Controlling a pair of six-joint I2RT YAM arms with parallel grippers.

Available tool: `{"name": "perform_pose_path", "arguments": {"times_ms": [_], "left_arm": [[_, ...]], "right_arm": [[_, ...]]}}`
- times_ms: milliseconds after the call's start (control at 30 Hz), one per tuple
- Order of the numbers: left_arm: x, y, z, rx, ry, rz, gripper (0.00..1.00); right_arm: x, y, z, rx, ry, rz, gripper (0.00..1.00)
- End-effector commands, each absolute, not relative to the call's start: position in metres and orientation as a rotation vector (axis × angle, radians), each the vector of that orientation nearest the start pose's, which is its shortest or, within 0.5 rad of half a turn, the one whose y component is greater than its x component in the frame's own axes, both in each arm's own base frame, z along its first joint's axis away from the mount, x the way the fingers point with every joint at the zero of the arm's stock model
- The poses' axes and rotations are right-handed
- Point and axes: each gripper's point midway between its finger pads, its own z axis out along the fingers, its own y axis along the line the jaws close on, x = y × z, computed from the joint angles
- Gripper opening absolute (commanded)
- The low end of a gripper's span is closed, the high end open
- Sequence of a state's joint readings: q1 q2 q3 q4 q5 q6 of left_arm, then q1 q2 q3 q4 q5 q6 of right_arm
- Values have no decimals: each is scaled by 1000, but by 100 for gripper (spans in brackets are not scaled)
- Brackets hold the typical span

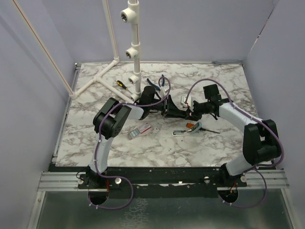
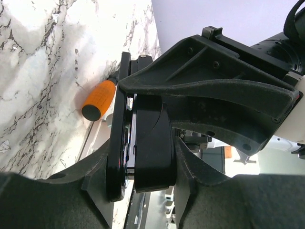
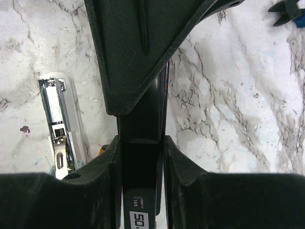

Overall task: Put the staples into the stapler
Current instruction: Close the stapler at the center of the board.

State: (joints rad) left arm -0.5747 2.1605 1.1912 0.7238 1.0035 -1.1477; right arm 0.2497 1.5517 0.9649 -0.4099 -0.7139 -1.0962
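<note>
- While held above mid-table, stapler (image 2: 152, 143) lay clamped between both claws.
- Left claw (image 2: 145, 160): closed on stapler's flat sides.
- Right claw (image 3: 141, 148): narrowly closed around stapler's body.
- Staples (image 1: 139, 130): boxed, on table (image 1: 214, 145), near-left of stapler.

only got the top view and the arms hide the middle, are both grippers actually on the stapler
observer: the left one is. The left wrist view shows the left gripper clamped on both sides of the stapler.
operator: and the right
observer: the right wrist view has the right gripper shut on the stapler's slim black body.
operator: anything on the table near it
observer: a pale bar lies on the table off to one side, with its metal channel facing up.
</note>
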Motion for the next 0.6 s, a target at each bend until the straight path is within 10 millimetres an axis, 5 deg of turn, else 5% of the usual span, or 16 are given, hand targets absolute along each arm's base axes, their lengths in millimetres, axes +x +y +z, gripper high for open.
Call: {"name": "perform_pose_path", "arguments": {"times_ms": [0, 167, 300, 567], "left_arm": [[295, -411, 120, 401, 2220, -2037, 0], [295, -410, 127, 421, 2194, -2035, 0], [296, -409, 132, 434, 2169, -2020, 47], [300, -404, 126, 446, 2146, -1940, 84]], "right_arm": [[338, 180, 104, -1611, 1558, 460, 4], [338, 178, 102, -1620, 1568, 452, 4], [339, 178, 102, -1633, 1584, 459, 4], [340, 166, 105, -1657, 1605, 497, 4]]}}
